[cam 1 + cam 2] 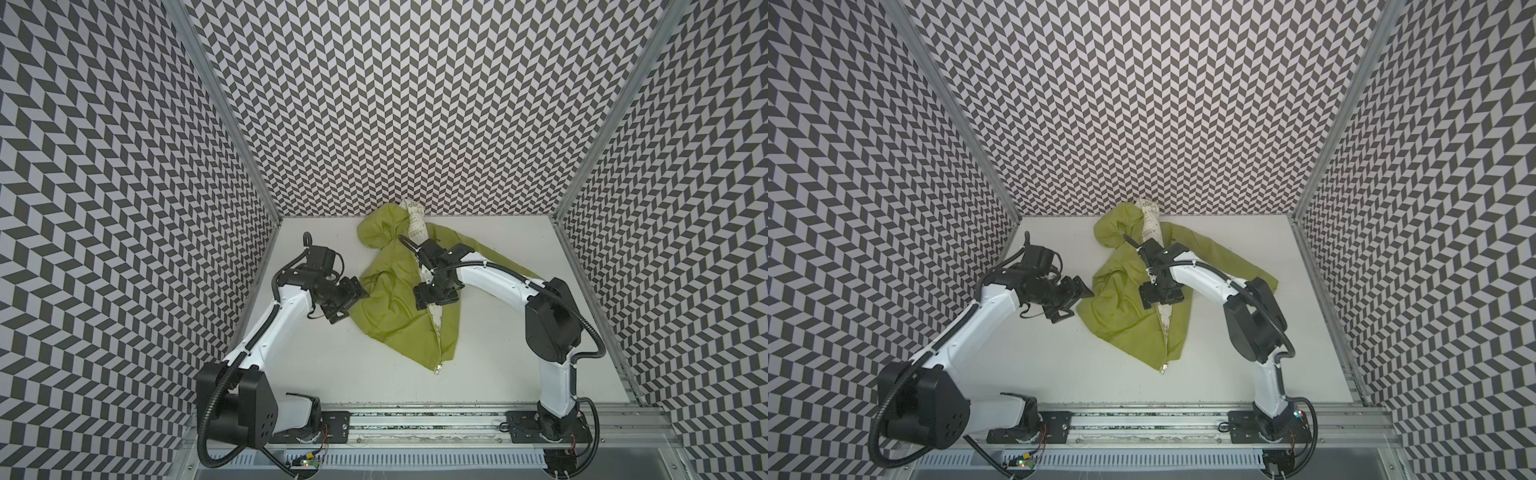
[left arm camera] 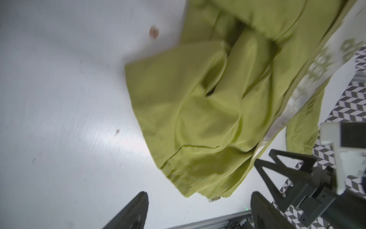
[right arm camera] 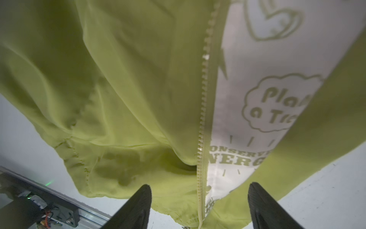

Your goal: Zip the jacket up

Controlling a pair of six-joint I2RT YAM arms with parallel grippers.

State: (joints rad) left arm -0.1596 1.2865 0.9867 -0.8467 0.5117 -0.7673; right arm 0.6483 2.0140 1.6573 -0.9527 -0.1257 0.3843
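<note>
The small lime-green thin jacket (image 1: pixel 386 299) lies crumpled on the white surface (image 1: pixel 519 353), its pale zipper (image 3: pixel 202 126) not done up. The step looks like getting ready to grab. The right fingers (image 3: pixel 132 210) are wide, holding nothing, right over the zipper line. The left fingers (image 2: pixel 132 214) are wide too, just beside the jacket's edge. Next, the jacket's left edge needs a careful pinch.

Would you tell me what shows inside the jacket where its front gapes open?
White lining printed with green pictures and words, beside the zipper teeth; green fabric of the jacket covers the rest.
</note>
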